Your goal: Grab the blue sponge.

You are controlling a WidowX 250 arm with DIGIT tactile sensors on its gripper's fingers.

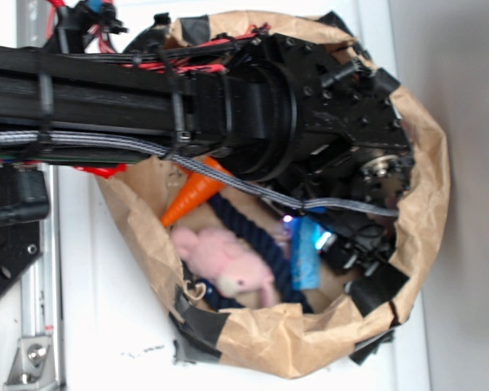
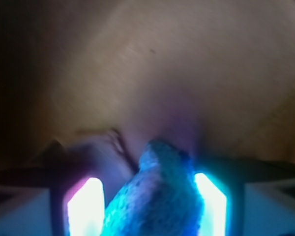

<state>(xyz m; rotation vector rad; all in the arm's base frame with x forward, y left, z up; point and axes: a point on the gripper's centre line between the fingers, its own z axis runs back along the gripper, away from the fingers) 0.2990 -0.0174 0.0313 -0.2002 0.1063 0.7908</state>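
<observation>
The blue sponge (image 2: pixel 157 196) fills the gap between my two glowing fingers, pressing against the right finger (image 2: pixel 211 201) and reaching the left one (image 2: pixel 86 209) low down. My gripper (image 2: pixel 147 196) is shut on it. In the exterior view the sponge (image 1: pixel 307 259) stands on edge inside the brown paper bag (image 1: pixel 428 195), right beside the gripper (image 1: pixel 324 244) at the end of the black arm. The arm hides much of the bag's inside.
An orange carrot toy (image 1: pixel 194 197), a pink plush animal (image 1: pixel 226 261) and a dark navy rope (image 1: pixel 243 221) lie in the bag to the left of the sponge. Black tape (image 1: pixel 204 326) patches the bag's rim. The bag wall is close on the right.
</observation>
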